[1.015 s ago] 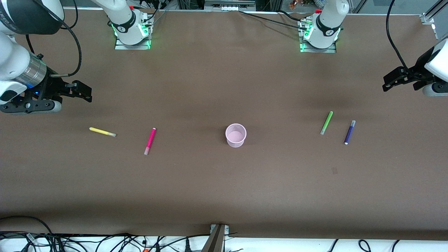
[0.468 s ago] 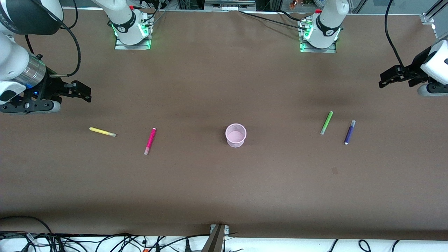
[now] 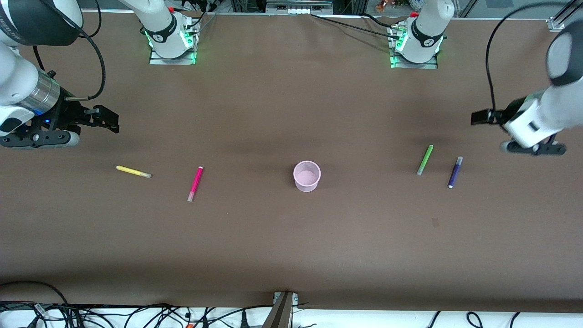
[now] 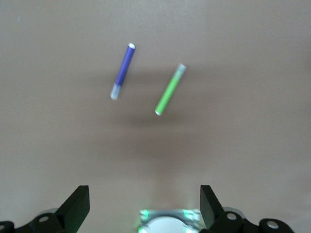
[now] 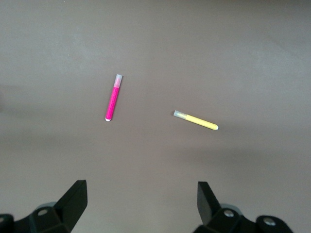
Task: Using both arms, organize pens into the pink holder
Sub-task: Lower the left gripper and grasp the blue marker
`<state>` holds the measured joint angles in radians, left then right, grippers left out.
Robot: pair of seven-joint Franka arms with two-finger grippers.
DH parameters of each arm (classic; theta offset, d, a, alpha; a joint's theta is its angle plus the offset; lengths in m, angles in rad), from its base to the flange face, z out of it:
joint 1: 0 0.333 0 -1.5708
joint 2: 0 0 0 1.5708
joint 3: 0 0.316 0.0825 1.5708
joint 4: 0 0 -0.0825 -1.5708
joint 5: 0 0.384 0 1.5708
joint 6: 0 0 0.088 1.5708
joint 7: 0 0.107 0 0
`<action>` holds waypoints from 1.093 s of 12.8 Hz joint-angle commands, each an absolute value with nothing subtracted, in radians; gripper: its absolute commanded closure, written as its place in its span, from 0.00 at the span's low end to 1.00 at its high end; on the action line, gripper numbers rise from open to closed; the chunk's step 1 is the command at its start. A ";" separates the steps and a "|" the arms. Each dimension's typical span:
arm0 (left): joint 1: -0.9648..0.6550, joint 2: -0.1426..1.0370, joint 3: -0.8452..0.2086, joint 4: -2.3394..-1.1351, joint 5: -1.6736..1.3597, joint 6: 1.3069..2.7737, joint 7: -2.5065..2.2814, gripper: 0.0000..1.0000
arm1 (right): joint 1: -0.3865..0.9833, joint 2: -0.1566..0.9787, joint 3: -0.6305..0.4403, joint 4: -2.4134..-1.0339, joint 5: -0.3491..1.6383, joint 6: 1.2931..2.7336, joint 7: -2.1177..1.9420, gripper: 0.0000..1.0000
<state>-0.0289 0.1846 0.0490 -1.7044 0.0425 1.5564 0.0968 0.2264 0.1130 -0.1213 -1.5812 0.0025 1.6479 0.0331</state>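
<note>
Surface: a wide brown matte surface (image 3: pixel 282 237) carries everything; two green-lit white arm bases stand along its edge farthest from the front camera.
Holder: the small round translucent pale-pink plastic cup (image 3: pixel 307 176) stands upright mid-surface, between the two pairs of pens and well apart from each; nothing shows inside it.
Yellow pen: the slim yellow marker pen (image 3: pixel 133 171) lies flat toward the right arm's end of the surface.
Magenta pen: the slim magenta-pink marker pen (image 3: pixel 195 183) lies flat between the yellow pen and the cup, near the yellow pen but not touching it.
Green pen: the slim light-green marker pen (image 3: pixel 425 160) lies flat toward the left arm's end.
Purple pen: the slim dark-purple marker pen (image 3: pixel 455 172) lies just beside the green pen, apart from it and closer to the left arm's end.
Left claw: the black two-finger left claw (image 4: pixel 144 206) hangs in the air over bare surface by the green and purple pens, its fingers spread wide and empty.
Right claw: the black two-finger right claw (image 5: pixel 142 204) hangs over bare surface by the yellow and magenta pens, its fingers likewise spread and empty.
</note>
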 commanded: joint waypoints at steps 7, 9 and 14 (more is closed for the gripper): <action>-0.005 0.354 0.051 -1.934 0.184 2.241 0.520 0.00 | 0.224 0.098 -0.123 -1.594 0.014 1.644 0.018 0.00; 0.035 0.374 0.049 -2.040 0.186 2.415 0.535 0.00 | 0.224 0.098 -0.123 -1.594 0.014 1.644 0.018 0.00; 0.055 0.492 0.048 -2.092 0.186 2.589 0.563 0.00 | 0.224 0.098 -0.123 -1.594 0.014 1.644 0.021 0.00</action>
<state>0.0413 0.4593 0.0530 -2.0985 0.1620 2.5631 0.5467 0.2263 0.1130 -0.1218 -1.5827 0.0025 1.6477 0.0331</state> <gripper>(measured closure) 0.000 0.000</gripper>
